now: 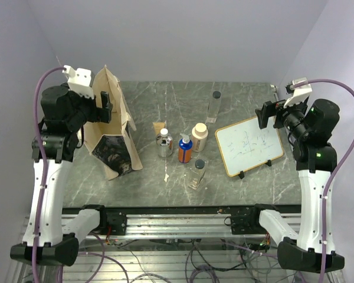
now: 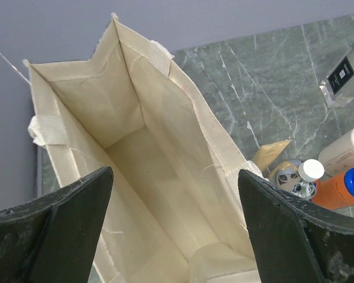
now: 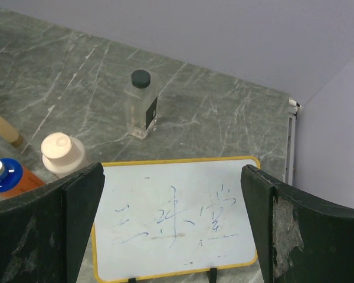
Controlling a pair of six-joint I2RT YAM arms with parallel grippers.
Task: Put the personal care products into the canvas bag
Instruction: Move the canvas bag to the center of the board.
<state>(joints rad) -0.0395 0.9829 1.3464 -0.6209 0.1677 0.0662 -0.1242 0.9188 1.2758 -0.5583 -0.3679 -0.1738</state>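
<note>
Left fingers [image 2: 53, 230] hung open over the empty bag [image 2: 135, 153], right fingers [image 3: 41, 224] open too; bottles [image 1: 184, 150] stood on the worktop [image 1: 248, 100] beside it. Packing seemingly hadn't begun: next, a bottle needed grasping.

top view high over table [image 1: 248, 100], left wrist close above canvas bag [image 2: 141, 147], right wrist over whiteboard [image 3: 177, 218], both share cream bottle [image 2: 348, 150]

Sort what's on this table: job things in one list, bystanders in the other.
Job:
- bag
- silver bottle
- blue-and-orange bottle
- cream bottle
- near clear bottle
- far clear bottle
- tan tube, probably a care product too

Lying about:
- whiteboard
</note>
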